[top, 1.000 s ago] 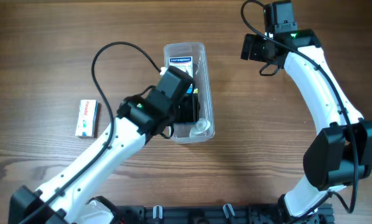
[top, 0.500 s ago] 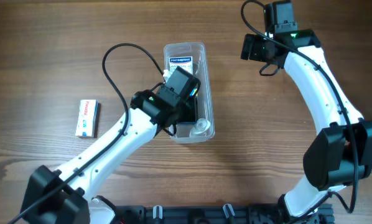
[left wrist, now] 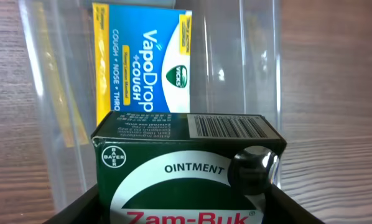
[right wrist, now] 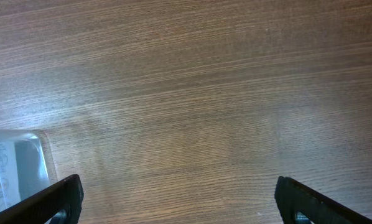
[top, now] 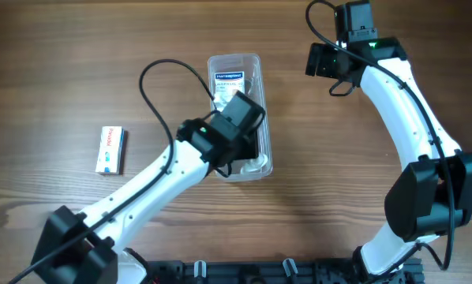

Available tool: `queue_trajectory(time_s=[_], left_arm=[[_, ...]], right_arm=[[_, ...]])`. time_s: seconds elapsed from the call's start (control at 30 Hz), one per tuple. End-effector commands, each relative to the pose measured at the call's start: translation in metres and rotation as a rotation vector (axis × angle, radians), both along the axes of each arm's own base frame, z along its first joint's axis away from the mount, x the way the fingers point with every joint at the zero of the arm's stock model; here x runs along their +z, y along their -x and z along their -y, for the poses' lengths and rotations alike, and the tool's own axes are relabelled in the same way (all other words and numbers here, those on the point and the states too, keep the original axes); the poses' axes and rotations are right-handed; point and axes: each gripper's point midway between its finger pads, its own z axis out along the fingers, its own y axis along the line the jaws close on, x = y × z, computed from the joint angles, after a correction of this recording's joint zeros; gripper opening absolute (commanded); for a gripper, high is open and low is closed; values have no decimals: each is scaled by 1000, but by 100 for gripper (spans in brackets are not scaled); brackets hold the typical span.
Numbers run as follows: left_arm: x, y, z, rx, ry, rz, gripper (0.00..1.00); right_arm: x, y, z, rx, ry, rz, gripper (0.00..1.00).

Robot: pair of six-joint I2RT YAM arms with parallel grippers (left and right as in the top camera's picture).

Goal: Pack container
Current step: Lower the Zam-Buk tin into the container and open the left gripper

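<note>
Container [top: 257, 79]: clear rounded plastic, blue cardboard box [left wrist: 142, 81] inside.

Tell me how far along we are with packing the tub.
Done: a white box and a blue-and-yellow box lie in the container. In hand: the left gripper grips a green ointment box at the container's near end, not yet released. Left: one small box on the table, outside the container. The right gripper is open and idle.

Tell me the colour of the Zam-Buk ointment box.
The Zam-Buk box is dark green with white and red print; the left wrist view shows it best.
</note>
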Motion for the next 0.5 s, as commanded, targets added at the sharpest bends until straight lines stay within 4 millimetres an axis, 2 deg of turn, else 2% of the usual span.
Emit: queue_trajectory(time_s=[0.0,0.3,0.4,0.47], left_arm=[[-4,-5,0,33,-54,32,55],[-5,-6,-8,92,-75,32,56],[-6,-6,-9,93,-80,32,66],[-6,-6,-9,93,-80,32,68]], right_arm=[[15,-2,2,3,8,35,100],[15,-2,2,3,8,35,100],[15,-2,2,3,8,35,100],[15,-2,2,3,8,35,100]])
